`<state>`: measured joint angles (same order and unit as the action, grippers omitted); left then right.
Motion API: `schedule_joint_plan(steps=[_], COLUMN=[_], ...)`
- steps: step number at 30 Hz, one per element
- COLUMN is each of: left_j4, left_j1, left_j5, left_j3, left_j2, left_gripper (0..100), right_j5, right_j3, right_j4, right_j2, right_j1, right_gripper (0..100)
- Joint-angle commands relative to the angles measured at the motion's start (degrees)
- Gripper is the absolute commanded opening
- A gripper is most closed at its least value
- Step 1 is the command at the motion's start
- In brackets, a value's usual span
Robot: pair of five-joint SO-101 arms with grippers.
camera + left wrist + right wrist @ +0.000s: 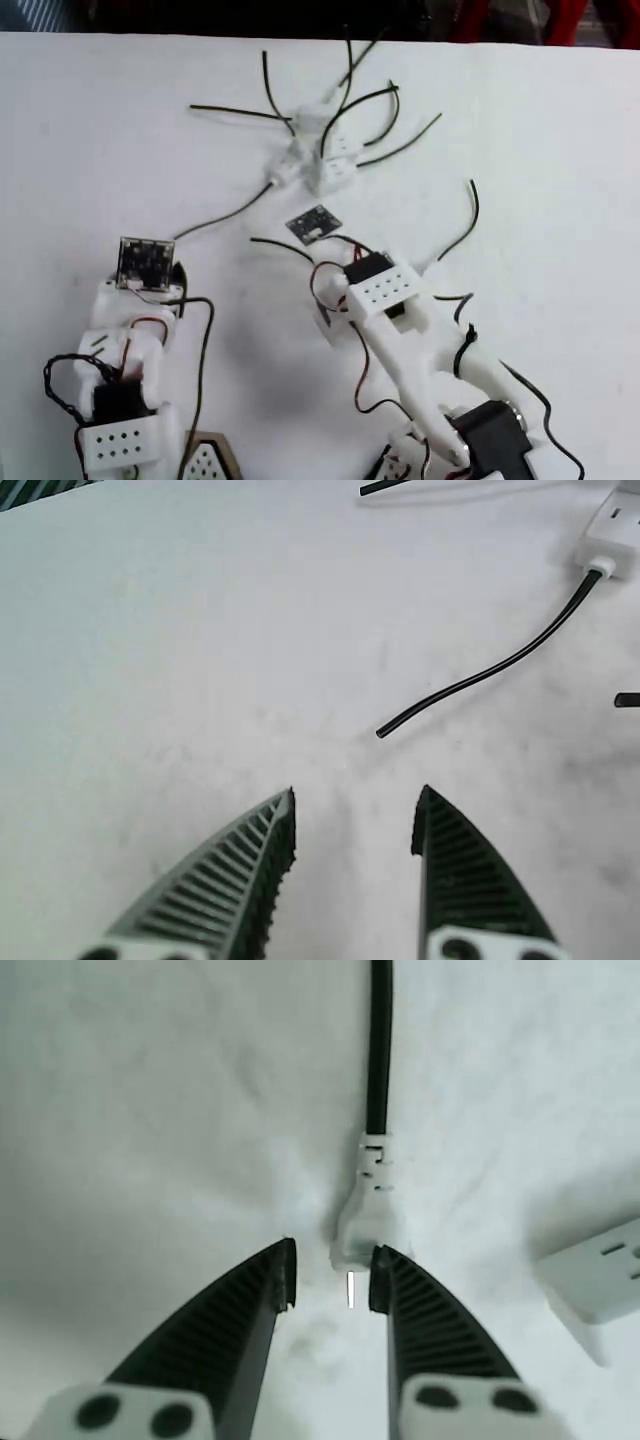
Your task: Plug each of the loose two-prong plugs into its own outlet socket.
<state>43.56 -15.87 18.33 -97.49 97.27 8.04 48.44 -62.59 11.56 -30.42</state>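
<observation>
Several white plugs and outlet sockets with black cords lie in a cluster [320, 160] at the table's far middle. My right gripper [333, 1250] is open, and its fingers flank the prong end of a white two-prong plug [368, 1210] lying flat on the table. That plug's black cord [380, 1050] runs away from the gripper. A white outlet socket [595, 1280] lies close beside it. My left gripper [356, 794] is open over bare table with nothing between its fingers. Ahead of it are a loose cord end [380, 730] and the white outlet socket it leads to.
The left arm [125, 400] stands at the near left and the right arm [420, 340] at the near middle, both trailing red and black wires. The table's far edge [150, 33] meets a dark background. Open white surface lies at the left and far right.
</observation>
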Motion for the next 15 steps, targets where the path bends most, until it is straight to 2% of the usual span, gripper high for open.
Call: schedule_joint_plan(steps=[1,8,15], left_j4=[0.35,0.35,0.35], left_j1=[0.75,0.66,0.66], left_j5=[0.00,0.00,0.00], left_j3=[0.18,0.18,0.18], left_j2=[0.57,0.57,0.57], left_gripper=[20,20,20], right_j5=[3.43,8.44,8.53], right_j3=[0.70,0.62,0.53], right_j4=[1.98,2.07,1.98], right_j2=[-0.75,-0.75,-0.75], right_j1=[1.63,8.04,7.08], right_gripper=[12.5,12.4,12.2])
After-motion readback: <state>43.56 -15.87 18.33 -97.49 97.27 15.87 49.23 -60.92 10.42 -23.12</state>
